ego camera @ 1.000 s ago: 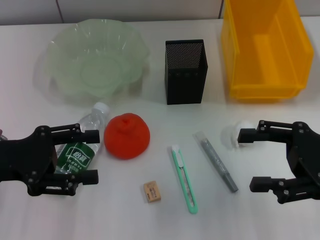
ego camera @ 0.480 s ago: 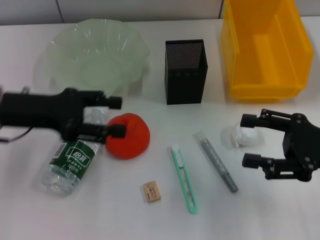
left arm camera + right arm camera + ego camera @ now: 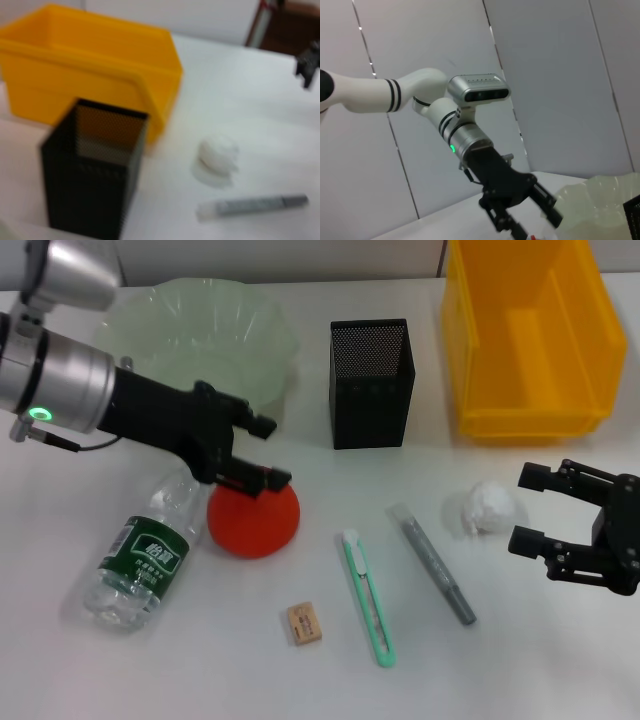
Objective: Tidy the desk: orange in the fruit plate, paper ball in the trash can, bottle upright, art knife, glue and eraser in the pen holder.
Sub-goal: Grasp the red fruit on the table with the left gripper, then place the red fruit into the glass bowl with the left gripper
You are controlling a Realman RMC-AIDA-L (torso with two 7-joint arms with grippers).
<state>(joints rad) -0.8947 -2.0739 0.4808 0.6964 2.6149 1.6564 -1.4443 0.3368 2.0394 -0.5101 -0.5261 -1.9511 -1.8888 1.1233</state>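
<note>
The orange (image 3: 255, 525) lies on the table left of centre. My left gripper (image 3: 271, 452) is open just above its far side, one finger low over its top. The clear bottle (image 3: 140, 555) with a green label lies on its side to the left. The paper ball (image 3: 485, 508) lies right of centre, also in the left wrist view (image 3: 217, 155). My right gripper (image 3: 524, 508) is open and empty just right of it. The eraser (image 3: 304, 623), green art knife (image 3: 368, 595) and grey glue stick (image 3: 433, 563) lie at the front.
The black mesh pen holder (image 3: 370, 383) stands at the back centre. The pale green fruit plate (image 3: 190, 325) is at the back left. The yellow trash can (image 3: 525, 335) is at the back right. The left arm (image 3: 470, 135) shows in the right wrist view.
My left arm has swung from the front left over the bottle to the orange. My right gripper has drawn back to the right of the paper ball.
</note>
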